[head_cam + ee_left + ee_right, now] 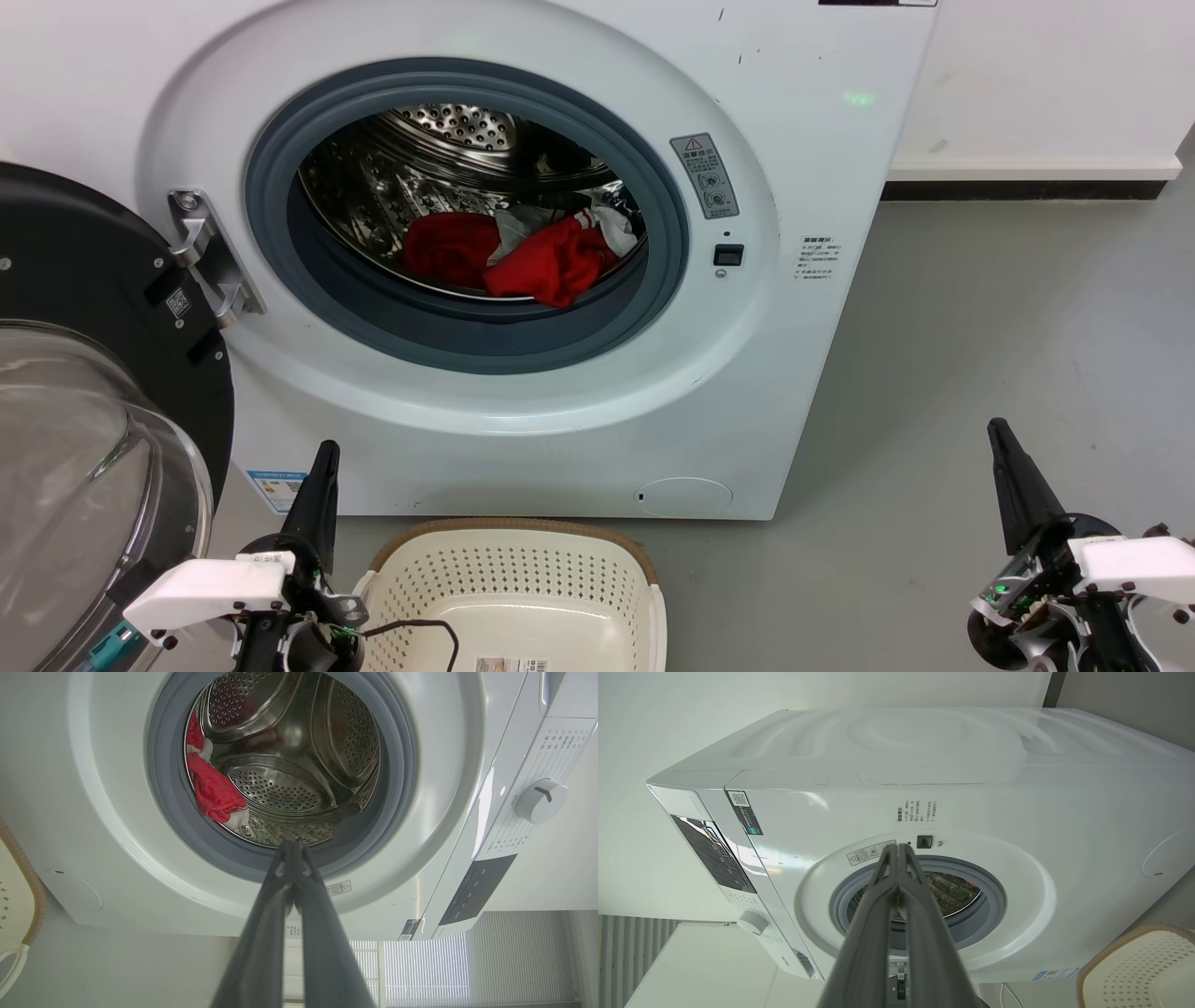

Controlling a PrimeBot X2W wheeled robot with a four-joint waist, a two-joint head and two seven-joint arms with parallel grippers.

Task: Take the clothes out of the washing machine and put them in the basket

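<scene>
Near, left gripper (325, 454) and right gripper (997, 432), fingers pressed together, empty, flanking basket (513, 528); farther, red clothes (551, 263) heaped in washer (794, 373) drum (448, 121), door (93, 261) swung wide at left.

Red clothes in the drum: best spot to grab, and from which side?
Grip the bunched red fold of the clothes that spills over the drum lip toward the grey gasket: it lies nearest the front and stands proud. Come straight in from the front, fingers opened first. The right gripper probably suits best, since the open door crowds the left side.
</scene>
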